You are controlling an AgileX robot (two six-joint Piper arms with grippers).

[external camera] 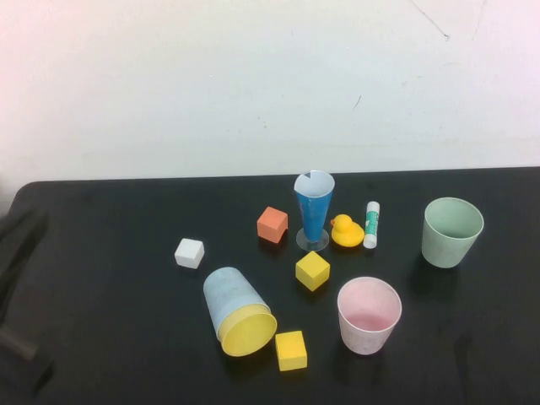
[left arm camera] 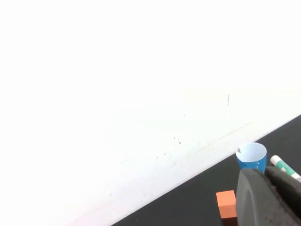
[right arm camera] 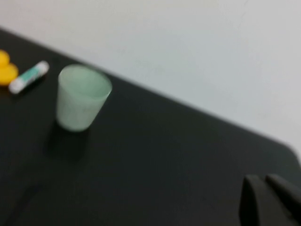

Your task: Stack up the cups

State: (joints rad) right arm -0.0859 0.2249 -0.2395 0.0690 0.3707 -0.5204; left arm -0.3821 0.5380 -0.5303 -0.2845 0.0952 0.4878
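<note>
The left gripper is hovering above the counter with fingers pressed together, holding nothing. The right gripper is likewise sitting closed and empty. The yellow cup is lying nested inside the light blue cup.

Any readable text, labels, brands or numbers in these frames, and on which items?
None can be read.
Glue stick: a green and white label band, print too blurred to read.
Cups, blocks, duck and blue cone glass: no markings show.
Left gripper, shut, and right gripper, shut, sit back from the items; neither bears visible lettering.
</note>
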